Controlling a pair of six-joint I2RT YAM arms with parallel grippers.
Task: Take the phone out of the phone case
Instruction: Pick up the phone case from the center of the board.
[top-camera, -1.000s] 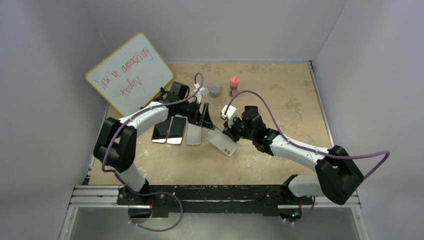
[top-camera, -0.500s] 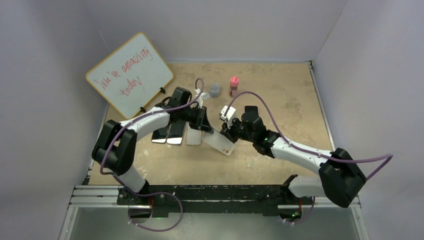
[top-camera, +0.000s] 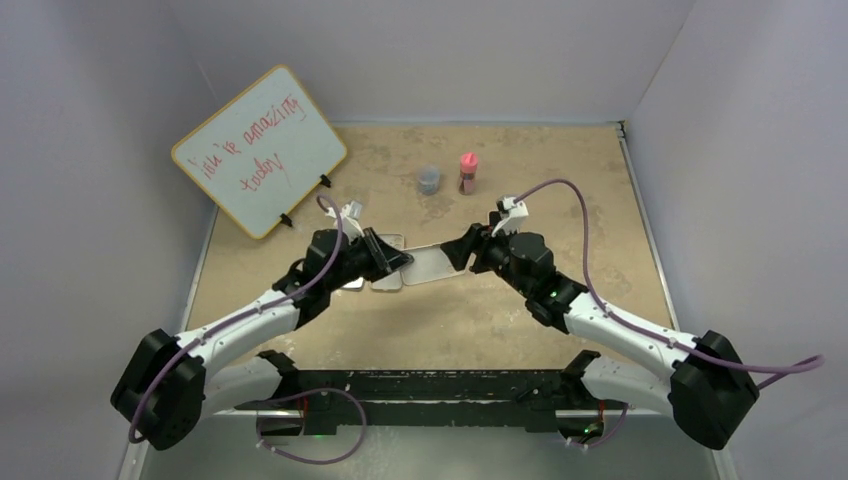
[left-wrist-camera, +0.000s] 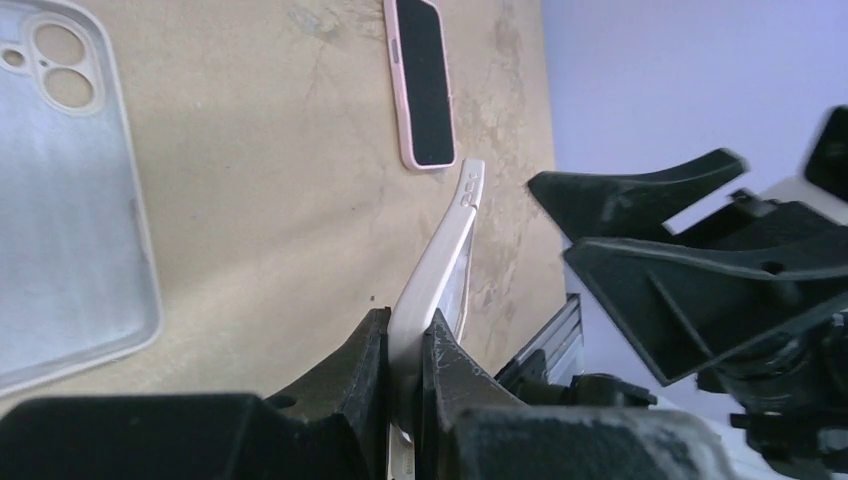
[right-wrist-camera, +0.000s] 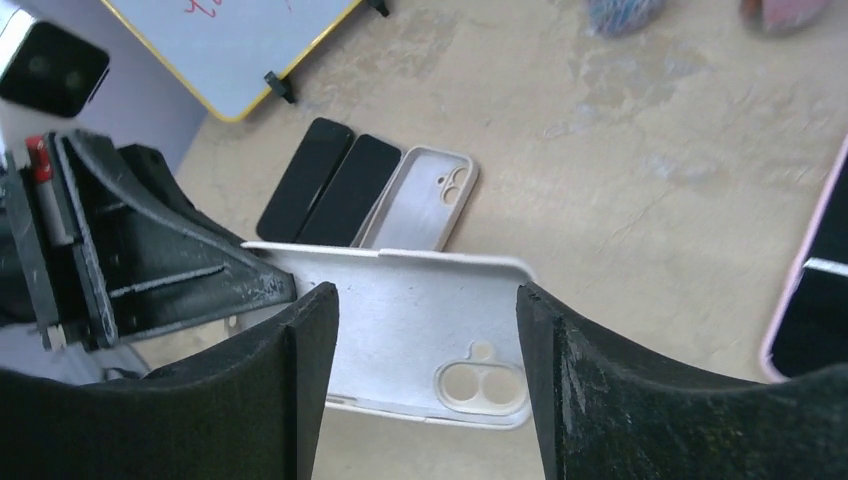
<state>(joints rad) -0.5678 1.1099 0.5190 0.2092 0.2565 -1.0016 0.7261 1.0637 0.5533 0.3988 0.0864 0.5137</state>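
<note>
The left gripper (left-wrist-camera: 405, 345) is clamped tight on 1 end of the white phone case (top-camera: 432, 263). Its 2 fingers pinch the thin edge, and the case is held up off the table (top-camera: 560, 200). The left wrist camera sees the case edge-on.

The right gripper (top-camera: 463, 250) is at the case's other end with its jaws spread wide. In the right wrist view its 2 fingers (right-wrist-camera: 300, 390) stand on either side of the case's hollow inside, close to the double camera cutout, and they grip nothing. Whether they brush the case's edges cannot be told. No phone sits inside the held case (the table shows through its camera holes).

The case spans the gap between the 2 grippers, over the middle of the table.

On the table by the left gripper lie 2 black phones (right-wrist-camera: 310, 180) side by side. Just beside them is an empty white case (right-wrist-camera: 425, 200), hollow side up, with its camera holes showing. A phone in a pink case (left-wrist-camera: 420, 80) lies screen up on the right gripper's side, apart from the others.

A whiteboard (top-camera: 260, 150) with red handwriting leans at the back left. A grey cup (top-camera: 428, 180) and a pink-capped bottle (top-camera: 467, 172) stand near each other toward the back of the table.
</note>
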